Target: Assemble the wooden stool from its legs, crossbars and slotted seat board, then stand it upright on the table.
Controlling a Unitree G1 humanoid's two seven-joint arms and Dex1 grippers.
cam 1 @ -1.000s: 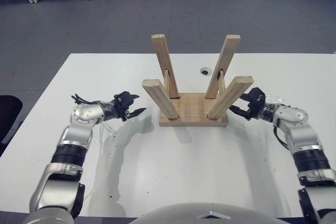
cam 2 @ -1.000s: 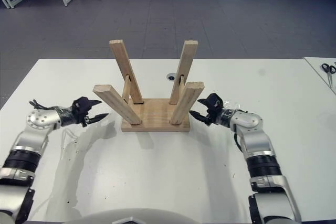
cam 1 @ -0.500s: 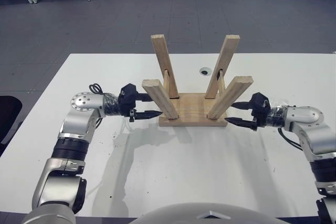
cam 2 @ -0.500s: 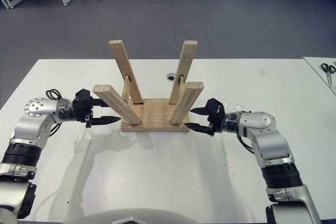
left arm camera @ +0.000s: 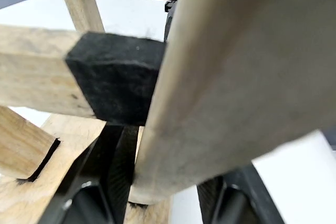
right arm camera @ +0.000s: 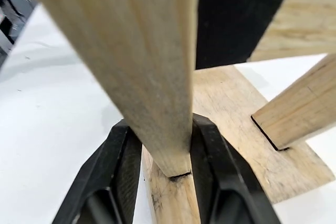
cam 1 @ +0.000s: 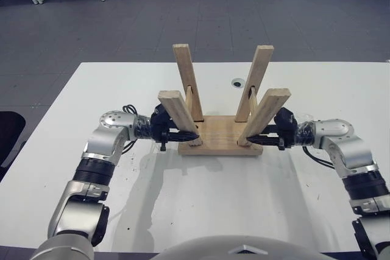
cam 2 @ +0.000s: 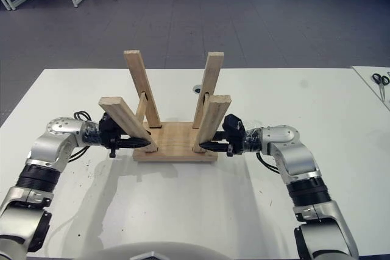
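Fingers (right arm camera: 118, 166) of left gripper (cam 1: 186, 136) and right gripper (cam 1: 253, 140) gripped near-left leg (cam 1: 176, 112) and near-right leg (cam 1: 265, 114) at the seat board (cam 1: 218, 142); stool (cam 1: 184, 80) apparently assembled, inverted on desk (cam 1: 201, 205); uprighting remained.

Upside down: pale wooden stool (cam 1: 216, 129), rectangular slotted seat board (cam 2: 173, 143) flat underneath. Four splayed plank legs (cam 1: 179, 115) slotted in, pointing up toward 10, 2, 8 and 4 o'clock. Black-ended crossbars (left arm camera: 37, 85) joining leg pairs.
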